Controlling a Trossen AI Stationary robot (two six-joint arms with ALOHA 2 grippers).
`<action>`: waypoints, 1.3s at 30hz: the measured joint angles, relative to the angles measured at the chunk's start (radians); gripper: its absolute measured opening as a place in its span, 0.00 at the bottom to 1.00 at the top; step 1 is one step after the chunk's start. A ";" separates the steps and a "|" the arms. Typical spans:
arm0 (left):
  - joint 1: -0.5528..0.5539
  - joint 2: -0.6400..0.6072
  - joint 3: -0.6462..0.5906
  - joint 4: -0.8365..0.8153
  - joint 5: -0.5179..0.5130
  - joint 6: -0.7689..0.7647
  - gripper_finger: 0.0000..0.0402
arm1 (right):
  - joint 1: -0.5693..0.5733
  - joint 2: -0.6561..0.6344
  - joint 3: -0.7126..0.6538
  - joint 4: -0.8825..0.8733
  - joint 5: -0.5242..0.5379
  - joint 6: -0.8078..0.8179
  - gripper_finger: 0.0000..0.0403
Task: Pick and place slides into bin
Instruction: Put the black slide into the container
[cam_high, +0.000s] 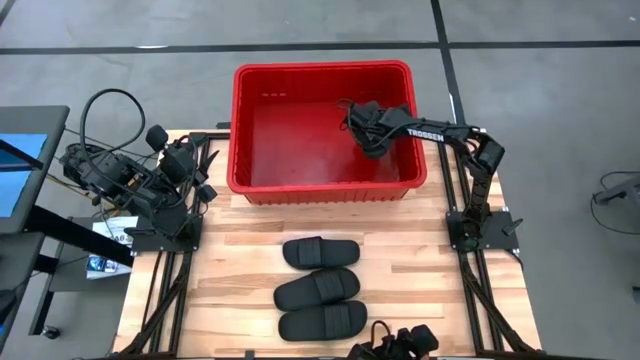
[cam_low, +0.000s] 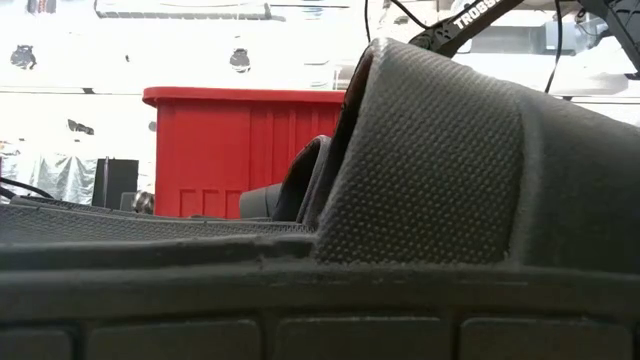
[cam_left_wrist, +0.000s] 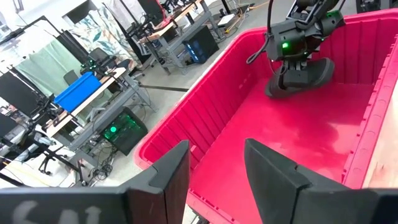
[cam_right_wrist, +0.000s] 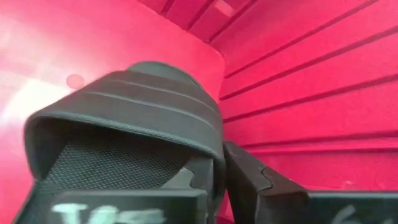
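Note:
The red bin stands at the table's far middle. My right gripper reaches into the bin's far right part and is shut on one black slide, which also fills the right wrist view. Three more slides lie sole down on the table in front of the bin. The nearest one fills the low view, with the bin behind it. My left gripper is open and empty by the bin's left near corner. My right gripper pinches the slide's wide strap at its side edge between its two fingers. One finger is under the strap and the other is outside it. The fingers come from above, slanting down. The slide hangs tilted below them, low over the bin floor.
Cables and arm mounts crowd the table's left edge. A dark gadget sits at the near edge. The wood between the slides and the table's sides is bare. Workbenches and gear fill the room beyond.

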 joint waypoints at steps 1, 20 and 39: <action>0.000 0.000 0.000 0.000 0.000 0.000 0.36 | 0.005 0.000 0.000 0.000 0.004 0.000 0.09; 0.000 0.000 0.000 0.000 0.016 0.000 0.36 | 0.026 0.001 0.000 -0.005 0.034 -0.024 0.33; 0.000 0.000 0.000 0.000 0.015 0.000 0.36 | 0.074 -0.001 0.095 -0.140 0.033 -0.056 0.36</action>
